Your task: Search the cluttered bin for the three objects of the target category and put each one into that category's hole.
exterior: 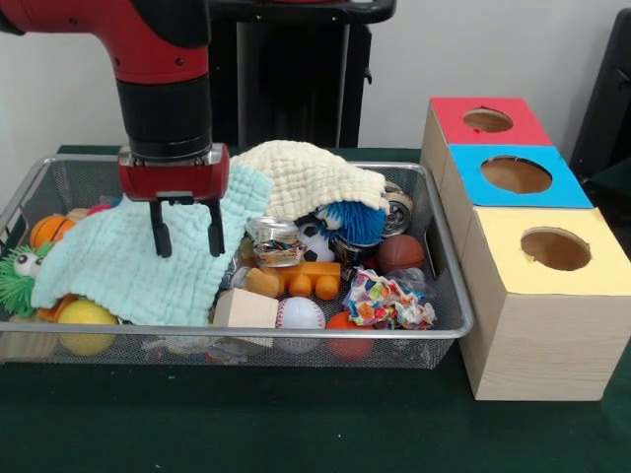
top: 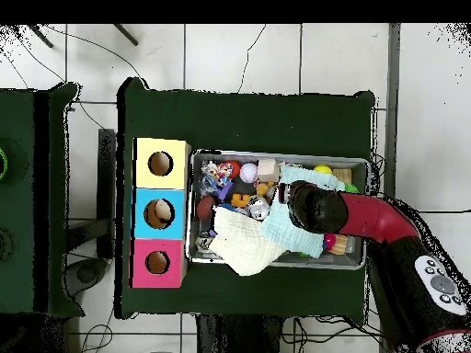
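Hanging from the red and black arm at the upper left of the front view, the gripper (exterior: 186,229) has its two black fingers spread apart and empty, their tips just over a pale mint cloth (exterior: 138,261) that fills the left half of the bin (exterior: 449,296). Seen from overhead, the arm enters from the lower right and its wrist covers part of the right half of the basket, hiding the fingers.

Right of the gripper in the front view a small clear bottle (exterior: 273,241) with a creased body lies among the clutter, just in front of a cream quilted cloth (exterior: 306,175) heaped at the back centre. Around it sit orange toy blocks (exterior: 308,280), a baseball (exterior: 300,314), a blue spiky ball (exterior: 352,221), a shiny can (exterior: 398,210) and a multicoloured rag (exterior: 385,301). A green fuzzy toy (exterior: 20,278) and a yellow ball (exterior: 86,317) lie at the lower left.

Right of the basket stand three pale wooden boxes; the blue-topped box's hole (exterior: 516,174) is the middle one, between the red-topped box (exterior: 490,121) behind and the yellow-topped box (exterior: 552,251) in front.
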`<control>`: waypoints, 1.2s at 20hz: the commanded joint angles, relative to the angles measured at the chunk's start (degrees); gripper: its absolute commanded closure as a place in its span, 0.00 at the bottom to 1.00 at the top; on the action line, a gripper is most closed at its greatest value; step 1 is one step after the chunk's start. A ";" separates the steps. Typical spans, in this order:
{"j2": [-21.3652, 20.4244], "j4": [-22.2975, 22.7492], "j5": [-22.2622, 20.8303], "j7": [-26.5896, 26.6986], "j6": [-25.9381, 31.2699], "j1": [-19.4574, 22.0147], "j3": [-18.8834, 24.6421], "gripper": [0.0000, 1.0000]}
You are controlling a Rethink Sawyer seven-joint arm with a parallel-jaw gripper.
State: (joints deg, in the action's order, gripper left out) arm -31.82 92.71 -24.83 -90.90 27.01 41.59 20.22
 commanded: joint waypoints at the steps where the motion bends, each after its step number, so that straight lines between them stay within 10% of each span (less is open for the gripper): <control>1: 3.39 -4.50 -4.95 8.16 5.98 -0.67 1.83 0.00; 24: 4.88 0.35 -10.04 2.97 -0.72 -0.44 0.82 0.00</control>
State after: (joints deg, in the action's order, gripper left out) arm -29.21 91.77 -30.28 -90.90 27.00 41.47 20.23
